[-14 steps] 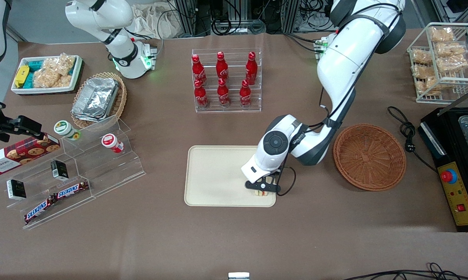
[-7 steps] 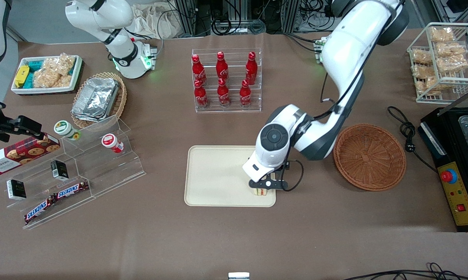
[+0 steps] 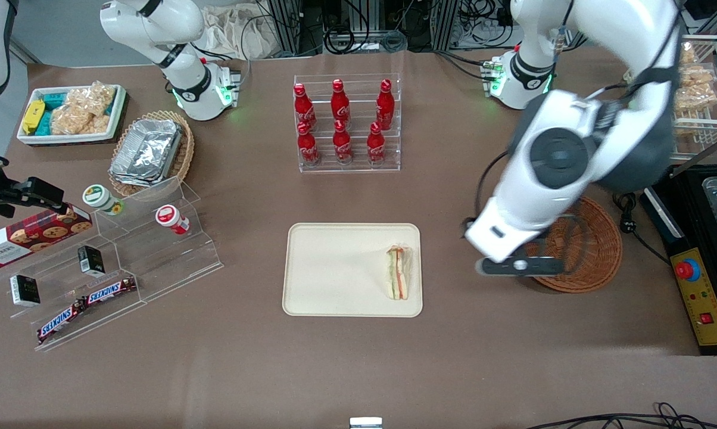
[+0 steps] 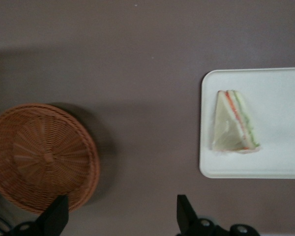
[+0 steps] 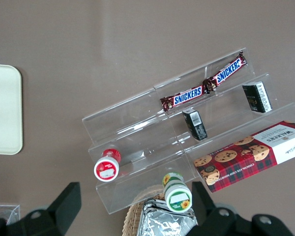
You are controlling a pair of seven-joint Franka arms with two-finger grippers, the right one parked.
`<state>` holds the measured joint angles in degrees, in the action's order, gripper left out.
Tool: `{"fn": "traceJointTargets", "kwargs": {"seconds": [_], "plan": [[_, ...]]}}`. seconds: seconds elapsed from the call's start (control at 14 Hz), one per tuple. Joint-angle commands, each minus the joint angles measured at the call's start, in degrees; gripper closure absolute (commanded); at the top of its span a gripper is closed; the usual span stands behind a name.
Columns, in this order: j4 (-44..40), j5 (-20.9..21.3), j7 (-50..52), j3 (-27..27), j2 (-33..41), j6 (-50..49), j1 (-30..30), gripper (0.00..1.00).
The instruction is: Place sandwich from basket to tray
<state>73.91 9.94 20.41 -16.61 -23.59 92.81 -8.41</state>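
Wrist view: layered sandwich (image 4: 233,122) on tray (image 4: 280,162); end effector (image 4: 122,216) open, seemingly empty.

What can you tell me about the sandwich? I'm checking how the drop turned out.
The sandwich is a small triangular wedge of pale bread with green, orange and red filling layers, in clear wrap. It lies on the cream tray, near the tray's edge toward the working arm's end, and touches nothing else. The brown wicker basket is empty. The gripper, open, hangs above the table between basket and tray.
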Motion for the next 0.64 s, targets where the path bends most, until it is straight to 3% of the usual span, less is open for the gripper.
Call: {"fn": "traceJointTargets", "kwargs": {"seconds": [0.0,0.14,0.57], "plan": [[2.5,-1.8,-11.1,-0.4,6.0,-4.5,7.2,0.01],[2.9,-1.7,-17.9,-0.3,9.1,-7.3,11.2,0.01],[3.1,-1.8,-19.4,-0.3,10.8,-7.5,16.0,0.01]]}}
